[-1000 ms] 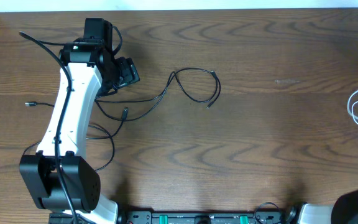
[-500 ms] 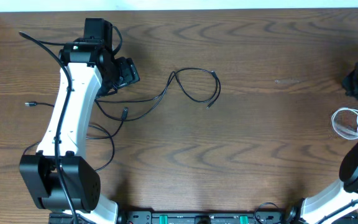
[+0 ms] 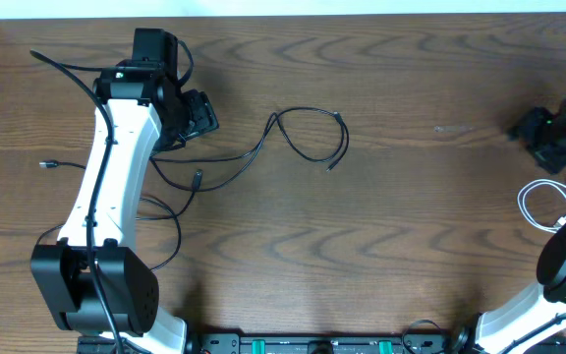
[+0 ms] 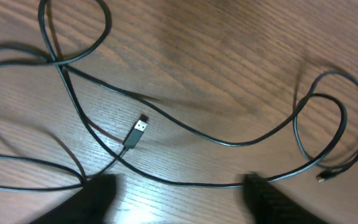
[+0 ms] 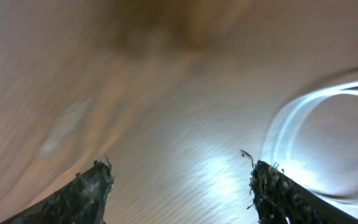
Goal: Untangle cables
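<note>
Wooden table point(image 3: 411, 246): cables point(image 3: 308, 133) look limp, light; pinch beside the nine-o'clock plug point(image 4: 138, 127). Your left gripper point(image 4: 179, 183) and right gripper point(image 5: 179, 168) gape empty.

black cables point(image 3: 226, 157): thin dark cords lying slack on the table point(image 3: 411, 246), left of centre; several strands cross one another.
long loop point(image 3: 308, 111): one black cord runs right from the tangle, crosses itself, then opens into a loose loop near the middle of the table.
loop's plug end point(image 3: 329, 167): small and dark, lying at the loop's lower right.
USB plug point(image 4: 138, 129): flat and silver-tipped on a black cord, lying between two other black strands.
stray end point(image 3: 47, 164): a small plug near the left edge, apart from the tangle.
white cable point(image 3: 523, 204): thin, curled in a loose loop at the right edge, well apart from the black ones; blurred in the right wrist view point(image 5: 291, 112).
</note>
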`<act>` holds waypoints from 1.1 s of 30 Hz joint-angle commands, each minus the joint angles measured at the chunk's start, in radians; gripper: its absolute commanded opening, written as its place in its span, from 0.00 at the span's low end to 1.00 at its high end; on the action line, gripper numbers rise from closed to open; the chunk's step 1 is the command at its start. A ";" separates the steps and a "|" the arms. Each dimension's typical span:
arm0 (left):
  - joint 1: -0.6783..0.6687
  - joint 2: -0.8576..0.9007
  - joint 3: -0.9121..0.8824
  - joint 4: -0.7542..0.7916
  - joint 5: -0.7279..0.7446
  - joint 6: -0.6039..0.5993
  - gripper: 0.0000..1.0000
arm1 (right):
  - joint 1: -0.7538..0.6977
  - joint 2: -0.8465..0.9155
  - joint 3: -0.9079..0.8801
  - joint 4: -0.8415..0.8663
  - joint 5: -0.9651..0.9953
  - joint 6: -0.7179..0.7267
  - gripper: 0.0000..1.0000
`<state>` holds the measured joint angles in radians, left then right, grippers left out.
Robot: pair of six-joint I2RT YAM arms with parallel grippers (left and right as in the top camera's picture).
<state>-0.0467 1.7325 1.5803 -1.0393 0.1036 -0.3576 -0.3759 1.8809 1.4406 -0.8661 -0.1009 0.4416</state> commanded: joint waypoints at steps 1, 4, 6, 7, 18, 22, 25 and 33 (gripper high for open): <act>-0.001 0.013 -0.008 0.002 0.002 0.012 0.07 | 0.077 0.012 0.001 0.000 -0.198 -0.065 0.71; -0.001 0.013 -0.008 0.001 0.002 0.013 0.08 | 0.208 0.012 0.001 0.023 -0.198 -0.065 0.71; -0.001 0.013 -0.011 0.002 0.001 0.013 0.08 | 0.278 0.012 0.001 0.043 -0.198 -0.065 0.71; -0.001 0.013 -0.013 0.003 0.000 0.013 0.08 | 0.302 0.012 0.001 0.052 -0.199 -0.064 0.72; 0.000 0.013 -0.070 0.010 -0.078 0.013 0.17 | 0.726 0.082 0.001 0.415 -0.361 0.011 0.74; -0.001 0.013 -0.091 0.009 -0.077 0.013 0.24 | 0.863 0.133 0.001 0.580 -0.317 0.011 0.74; -0.001 0.013 -0.103 0.000 -0.074 0.013 0.29 | 0.932 0.169 0.001 0.633 -0.210 0.011 0.73; -0.022 0.013 -0.105 -0.010 0.017 0.029 0.34 | 0.915 0.186 0.001 0.615 -0.047 0.011 0.73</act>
<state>-0.0517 1.7340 1.4796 -1.0439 0.0944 -0.3420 0.5682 2.0617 1.4387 -0.2459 -0.2115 0.4446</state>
